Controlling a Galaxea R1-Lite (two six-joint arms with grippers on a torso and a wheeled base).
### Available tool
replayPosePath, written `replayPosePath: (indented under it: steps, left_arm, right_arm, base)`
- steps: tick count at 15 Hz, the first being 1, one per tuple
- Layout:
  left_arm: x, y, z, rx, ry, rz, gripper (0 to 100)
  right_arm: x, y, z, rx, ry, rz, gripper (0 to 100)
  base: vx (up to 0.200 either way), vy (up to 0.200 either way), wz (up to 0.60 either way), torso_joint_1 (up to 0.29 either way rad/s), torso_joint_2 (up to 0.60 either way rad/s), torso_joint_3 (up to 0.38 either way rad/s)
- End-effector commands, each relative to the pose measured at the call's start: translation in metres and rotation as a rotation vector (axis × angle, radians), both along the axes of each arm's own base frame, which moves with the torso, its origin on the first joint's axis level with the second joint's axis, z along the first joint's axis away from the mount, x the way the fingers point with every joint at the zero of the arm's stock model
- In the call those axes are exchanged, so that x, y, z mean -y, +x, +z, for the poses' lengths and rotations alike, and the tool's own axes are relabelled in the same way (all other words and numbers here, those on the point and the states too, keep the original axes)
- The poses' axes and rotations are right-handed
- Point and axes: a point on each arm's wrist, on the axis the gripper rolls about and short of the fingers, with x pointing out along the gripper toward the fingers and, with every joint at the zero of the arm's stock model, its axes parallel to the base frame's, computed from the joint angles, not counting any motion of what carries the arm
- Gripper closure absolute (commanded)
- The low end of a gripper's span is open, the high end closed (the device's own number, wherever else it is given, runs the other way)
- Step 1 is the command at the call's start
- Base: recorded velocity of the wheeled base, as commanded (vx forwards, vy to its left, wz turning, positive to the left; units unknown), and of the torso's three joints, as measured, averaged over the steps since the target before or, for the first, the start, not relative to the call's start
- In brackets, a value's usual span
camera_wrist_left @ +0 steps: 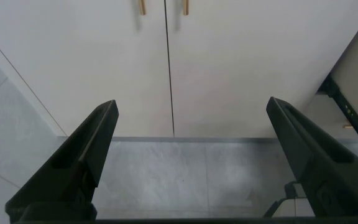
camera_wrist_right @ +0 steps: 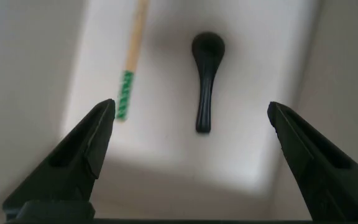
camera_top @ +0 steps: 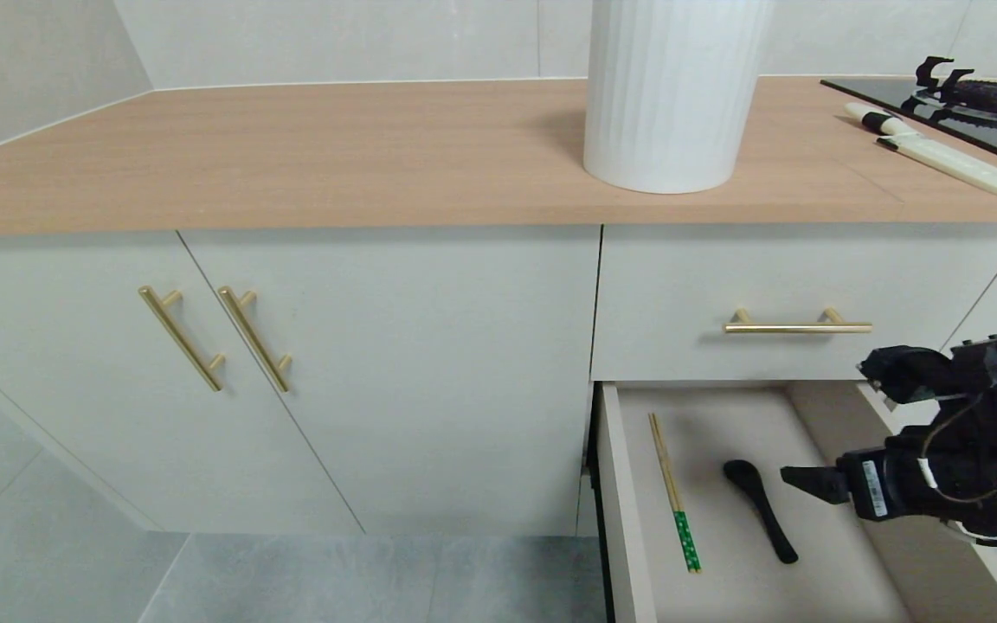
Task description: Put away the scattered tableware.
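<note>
The right claw [camera_top: 826, 420], wide open and empty over the drawer [camera_top: 615, 484], could knock the spoon [camera_top: 758, 506] or chopsticks [camera_top: 672, 493] askew if it dips while shutting it.

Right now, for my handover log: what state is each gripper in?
Left gripper: open, holding nothing.
Right gripper: open, empty, over the black spoon.
</note>
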Motion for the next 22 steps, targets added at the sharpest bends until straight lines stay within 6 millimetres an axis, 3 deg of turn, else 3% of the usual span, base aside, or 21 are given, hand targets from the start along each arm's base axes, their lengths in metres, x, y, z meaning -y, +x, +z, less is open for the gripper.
replayPosePath:
  steps: [1, 2, 4, 10, 12, 17, 22]
  left_arm:
    - [0.000, 0.000, 0.000, 0.000, 0.000, 0.000, 0]
    - [0.000, 0.000, 0.000, 0.000, 0.000, 0.000, 0]
    - [0.000, 0.000, 0.000, 0.000, 0.000, 0.000, 0]
    - [0.000, 0.000, 0.000, 0.000, 0.001, 0.000, 0]
    - [0.000, 0.000, 0.000, 0.000, -0.002, 0.000, 0]
    - [0.000, 0.000, 0.000, 0.000, 0.000, 0.000, 0]
    - [0.000, 0.000, 0.000, 0.000, 0.000, 0.000, 0]
  right_arm:
    - [0.006, -0.039, 0.033, 0.084, 0.040, 0.014, 0]
    - [0.010, -0.055, 0.031, 0.013, 0.021, 0.025, 0]
    - [0.013, -0.068, 0.038, 0.034, 0.029, 0.029, 0]
    - [0.017, -0.082, 0.037, 0.034, -0.029, 0.071, 0]
    - [0.018, -0.090, 0.037, 0.038, -0.049, 0.103, 0]
    - [0.020, -0.094, 0.032, 0.028, -0.075, 0.133, 0]
    - [0.017, -0.087, 0.012, -0.086, -0.159, 0.199, 0]
  base:
    - [0.000, 0.000, 0.00, 0.000, 0.00, 0.000]
    - [0.000, 0.000, 0.00, 0.000, 0.00, 0.000]
    - [0.000, 0.000, 0.00, 0.000, 0.00, 0.000]
    - [0.000, 0.000, 0.00, 0.000, 0.00, 0.000]
    - [-0.200, 0.000, 0.00, 0.000, 0.00, 0.005]
    - [-0.200, 0.000, 0.00, 0.002, 0.00, 0.002]
    - [0.000, 0.000, 0.00, 0.000, 0.00, 0.000]
